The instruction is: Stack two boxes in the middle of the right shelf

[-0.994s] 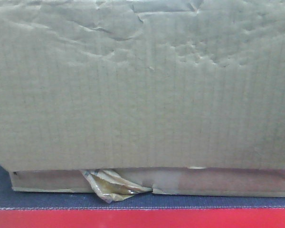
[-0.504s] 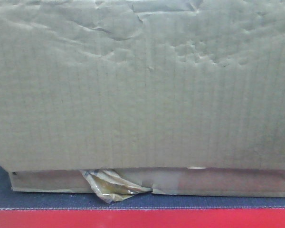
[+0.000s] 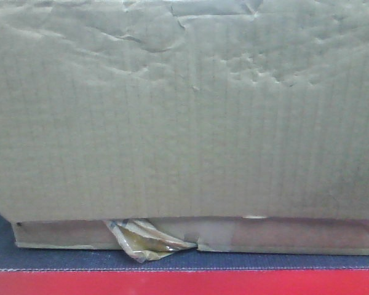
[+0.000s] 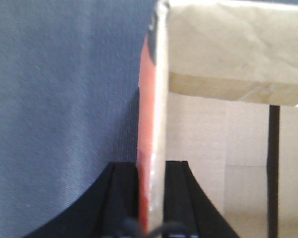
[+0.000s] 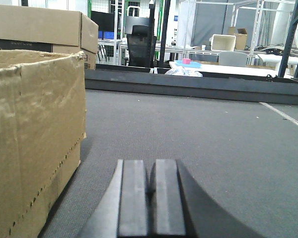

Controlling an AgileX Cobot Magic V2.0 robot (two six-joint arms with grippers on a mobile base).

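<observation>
- Dark grey felt tabletop (image 5: 213, 148) is being used as the staging surface, with a workshop of racks and an office chair (image 5: 139, 44) being shown beyond it.
- Right gripper (image 5: 151, 171): its fingers are being pressed together with nothing between them, low over the felt and just beside an open-topped cardboard box (image 5: 35, 139). This is being judged an idle, out-of-the-way pose.
- Left gripper (image 4: 151, 168): its fingers are being set closely on either side of a thin red-and-pale edge (image 4: 151, 99). Whether that edge is being pinched, and what it belongs to, cannot be told.
- The dented cardboard flap is being hung down over the side of the open cardboard box (image 3: 295, 236), whose tape tag (image 3: 144, 239) is being pushed out at the front. This is being judged as one open box on the table.
- The shelf is not being shown in any view, so the placing there is being judged as not yet done.
</observation>
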